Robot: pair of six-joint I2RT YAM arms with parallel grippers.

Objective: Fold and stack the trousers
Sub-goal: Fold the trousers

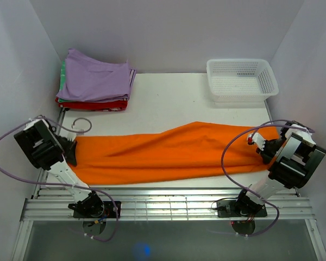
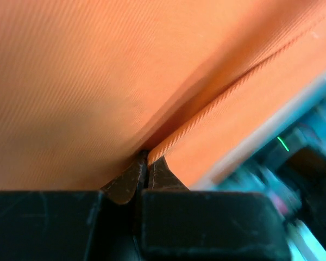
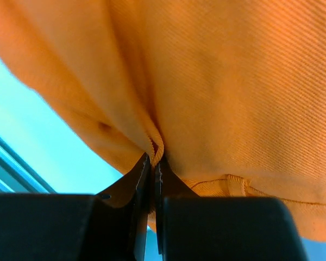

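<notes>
Pinching orange trousers [image 1: 168,152], spread lengthwise across near half of table [image 1: 179,103], at both ends: left gripper [image 1: 71,152] fingers pressed together on seamed edge; right gripper [image 1: 263,148] fingers clamped on bunched cloth. Advice: raise both ends evenly, cloth taut, meet edges squarely.

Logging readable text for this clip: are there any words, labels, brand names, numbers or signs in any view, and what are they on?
None can be read.
The orange trousers are plain: no tag or print shows in any view.
The folded stack and white basket show no marking.
The green mark in the left wrist view is blurred and is not a legible character.
</notes>
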